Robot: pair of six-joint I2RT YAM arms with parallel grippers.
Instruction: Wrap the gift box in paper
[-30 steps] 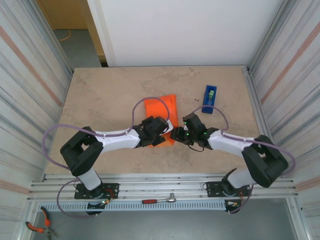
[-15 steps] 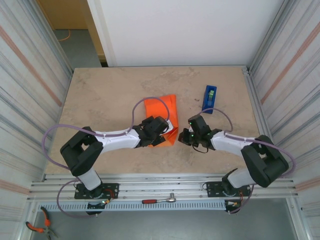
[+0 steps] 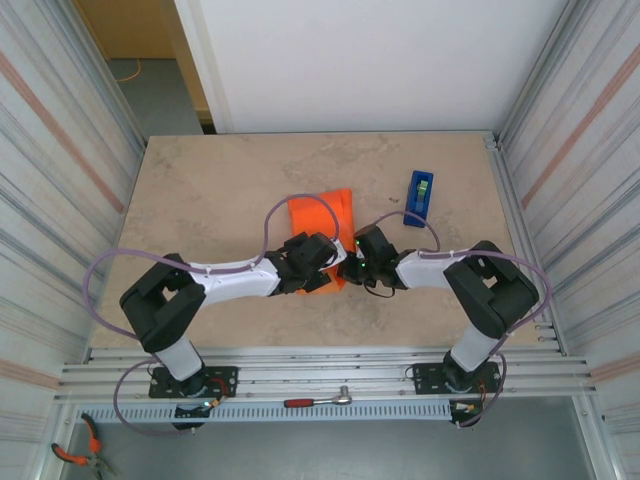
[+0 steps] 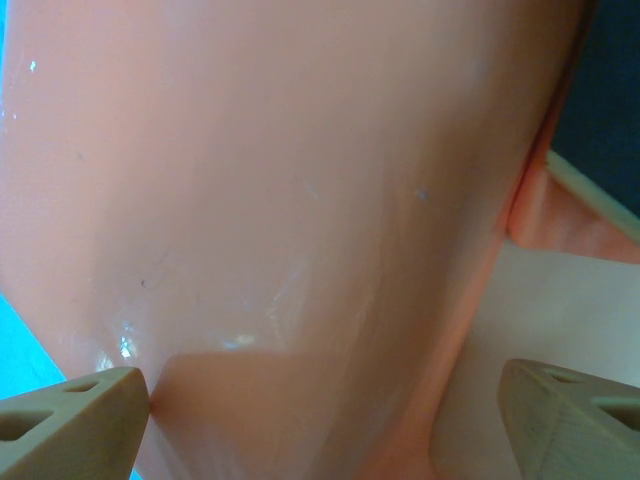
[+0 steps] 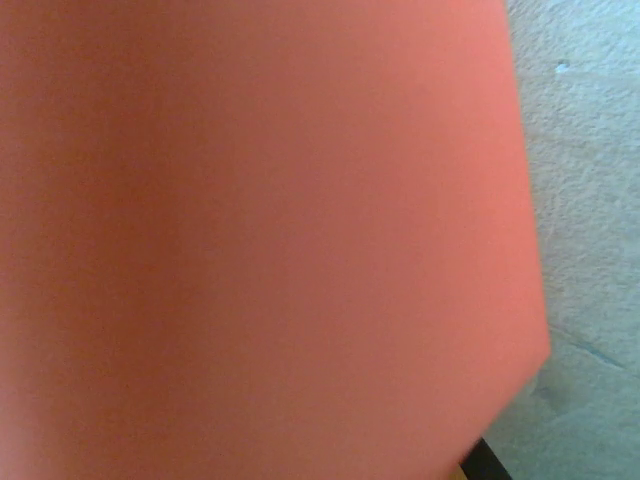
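The orange paper (image 3: 322,214) lies mid-table, folded up into a raised hump. The gift box is hidden. My left gripper (image 3: 316,256) sits over the paper's near end. In the left wrist view it (image 4: 320,420) is open wide: the left finger (image 4: 75,420) touches the glossy paper (image 4: 280,200), while the right finger (image 4: 575,410) stands apart from it over bare table. My right gripper (image 3: 352,264) is shut and pressed against the paper's near right edge. The right wrist view has the paper (image 5: 250,230) very close in front of the camera, hiding the fingers.
A blue tape dispenser (image 3: 420,197) stands at the back right, apart from the paper. The beige tabletop (image 3: 200,190) has free room to the left and behind. Ribbed walls (image 3: 60,180) close in both sides.
The right gripper shut, drew off to the right away from the paper, then came back left against its right edge. The left arm and the paper stayed put.
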